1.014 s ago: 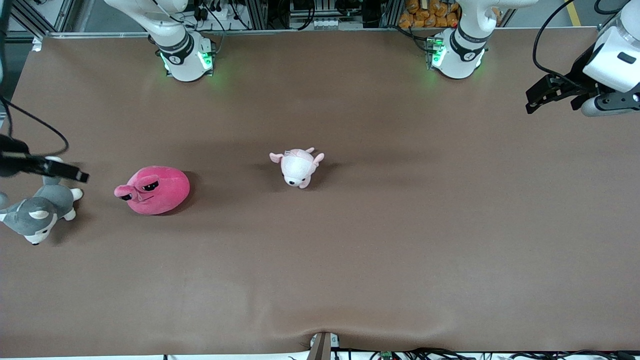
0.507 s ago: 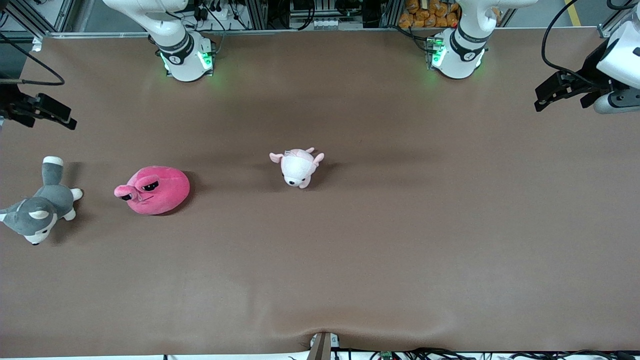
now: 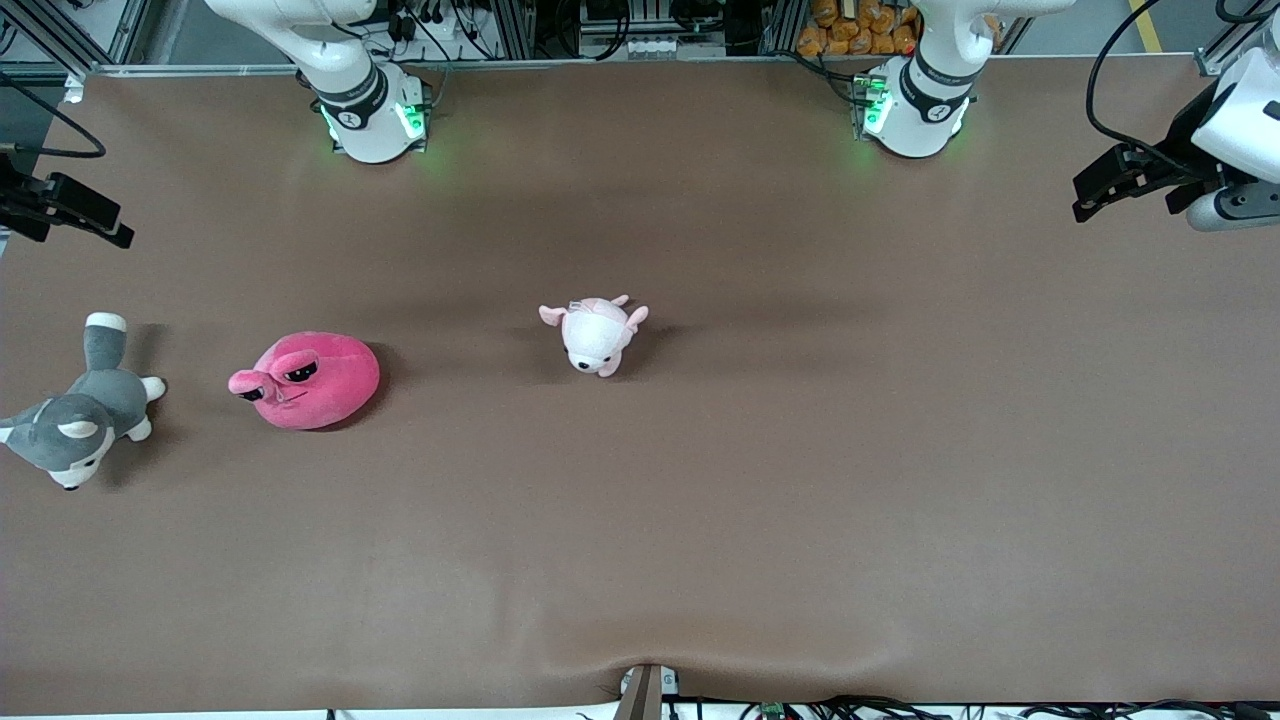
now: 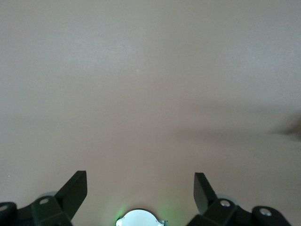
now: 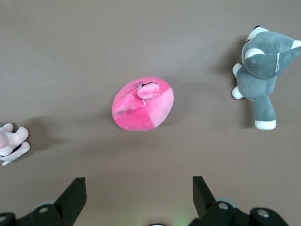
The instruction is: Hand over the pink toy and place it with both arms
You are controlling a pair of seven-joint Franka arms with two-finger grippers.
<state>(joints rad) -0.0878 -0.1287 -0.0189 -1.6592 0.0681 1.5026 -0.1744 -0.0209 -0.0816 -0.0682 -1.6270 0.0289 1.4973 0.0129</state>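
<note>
Since the earlier frames, the right gripper point(image 3: 90, 222) has risen from just above the husky plush point(image 3: 78, 420) to the table's edge at the right arm's end; the left gripper point(image 3: 1100, 195) has drawn slightly back toward the left arm's end. Pink toy point(image 3: 310, 380) lies untouched on the brown table point(image 3: 800, 450) toward the right arm's end, between the husky plush and the smaller pale pink-and-white plush point(image 3: 595, 335) near the table's middle. Right gripper: fingers point(image 5: 73, 197) spread wide, empty, with the pink toy point(image 5: 142, 104) below. Left gripper: fingers point(image 4: 75, 190) wide apart, empty, over bare table.
</note>
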